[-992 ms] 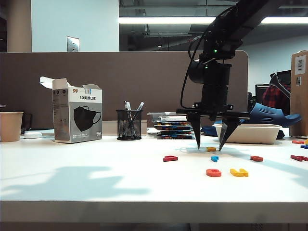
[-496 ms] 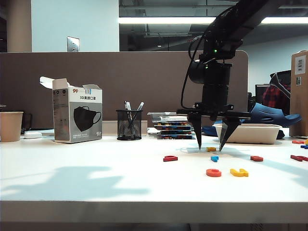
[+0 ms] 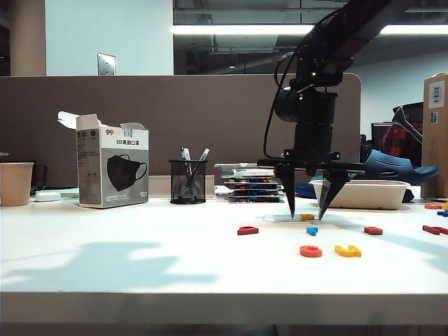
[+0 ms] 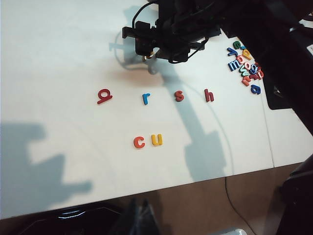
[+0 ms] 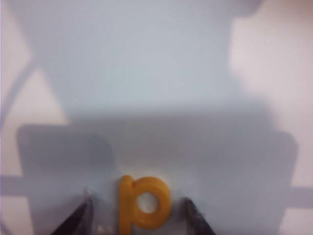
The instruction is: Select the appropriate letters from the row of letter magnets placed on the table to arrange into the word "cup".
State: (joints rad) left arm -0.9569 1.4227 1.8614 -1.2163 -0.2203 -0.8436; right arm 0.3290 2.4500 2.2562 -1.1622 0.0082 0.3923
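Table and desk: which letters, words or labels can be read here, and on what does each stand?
"3D", then print I cannot read: mask box.
"c", "u": orange-red magnet, yellow magnet, side by side.
"a r s h": the row on the table.
"p": yellow magnet between the right gripper's jaws.
Pile of letters, barcode label: too small.
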